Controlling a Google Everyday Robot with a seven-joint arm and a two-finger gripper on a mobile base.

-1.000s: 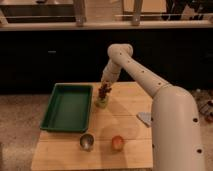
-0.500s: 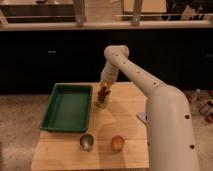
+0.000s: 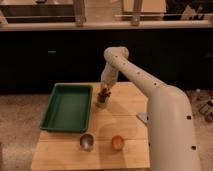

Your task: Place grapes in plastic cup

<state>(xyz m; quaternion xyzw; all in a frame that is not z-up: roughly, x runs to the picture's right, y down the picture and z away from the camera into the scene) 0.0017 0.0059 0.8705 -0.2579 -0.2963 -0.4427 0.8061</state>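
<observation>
The pale yellowish-green plastic cup (image 3: 102,103) stands on the wooden table (image 3: 125,120), just right of the green tray. The dark reddish-purple grapes (image 3: 104,93) sit at the cup's mouth, directly under my gripper (image 3: 105,90). My white arm reaches from the lower right up and over to the cup, with the gripper pointing down right above it. I cannot tell whether the grapes rest in the cup or hang from the gripper.
A green tray (image 3: 67,107) lies on the left of the table. A shiny grey metal cup (image 3: 86,142) and a round orange-red fruit (image 3: 117,143) stand near the front edge. A dark counter front rises behind the table.
The arm has shifted slightly, and the gripper with the grapes has come down closer onto the cup's mouth.
</observation>
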